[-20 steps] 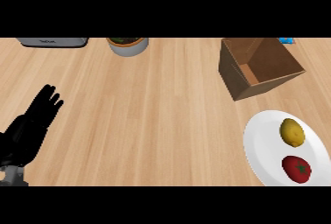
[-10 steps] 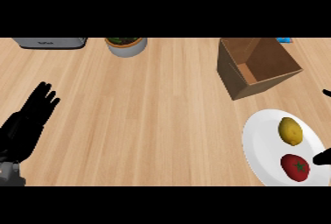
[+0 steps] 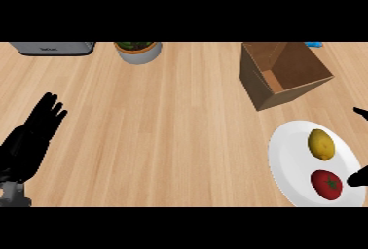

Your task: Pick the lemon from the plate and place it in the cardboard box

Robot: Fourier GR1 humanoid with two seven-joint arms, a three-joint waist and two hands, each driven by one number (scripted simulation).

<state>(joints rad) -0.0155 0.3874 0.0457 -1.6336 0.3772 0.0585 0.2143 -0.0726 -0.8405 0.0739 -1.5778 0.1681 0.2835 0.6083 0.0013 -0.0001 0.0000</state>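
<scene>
Right now the lemon (image 3: 321, 144) lies on the white plate (image 3: 287, 155) at the counter's (image 3: 165, 126) right edge, with a red tomato (image 3: 327, 184) just below it on the same plate, the two apart. Above the plate stands the open cardboard box (image 3: 284, 73), tilted, nothing showing inside it; a grey pot with a plant (image 3: 138, 50) and a grey appliance (image 3: 54, 47) sit along the far edge. At lower left the left hand (image 3: 32, 141) rests with fingers straight and holding nothing, while the right hand (image 3: 358, 177) shows only as dark tips at the right edge beside the plate, so whether its fingers are spread or curled I cannot tell
</scene>
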